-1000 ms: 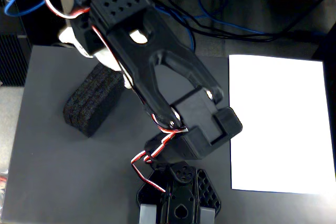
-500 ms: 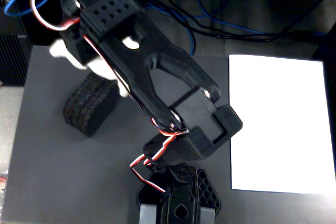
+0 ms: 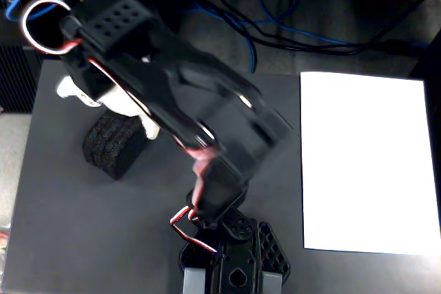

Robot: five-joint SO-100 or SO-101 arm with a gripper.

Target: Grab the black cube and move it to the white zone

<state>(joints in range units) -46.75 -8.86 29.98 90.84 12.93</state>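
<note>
Black foam cube (image 3: pixel 116 148) sits on the left half of a dark grey table (image 3: pixel 83 239) in the fixed view, seen from above, its layered, ridged side facing the camera and its upper edge tucked beneath the robot's wrist. Largest in the scene is the table itself, which fills most of the picture. On its right side lies the white zone (image 3: pixel 365 163), a plain rectangular sheet of paper that reaches the right edge of the picture; the sheet is bare, and the cube is well apart from it, on the other side of the arm. The black arm (image 3: pixel 207 115) rises from its base (image 3: pixel 234 259) at the bottom centre and stretches up and to the left across the table, slightly blurred, with red and white wires (image 3: pixel 43 27) looping beside it at the upper left. The gripper (image 3: pixel 103 101) hangs directly over the top of the cube, with a white part showing at its left and lower edges. The arm's own body hides the fingertips, so it cannot be told whether the jaws stand apart or are closed, nor whether they touch the foam. Blue and black cables (image 3: pixel 275 18) trail over the floor beyond the table's far edge.
</note>
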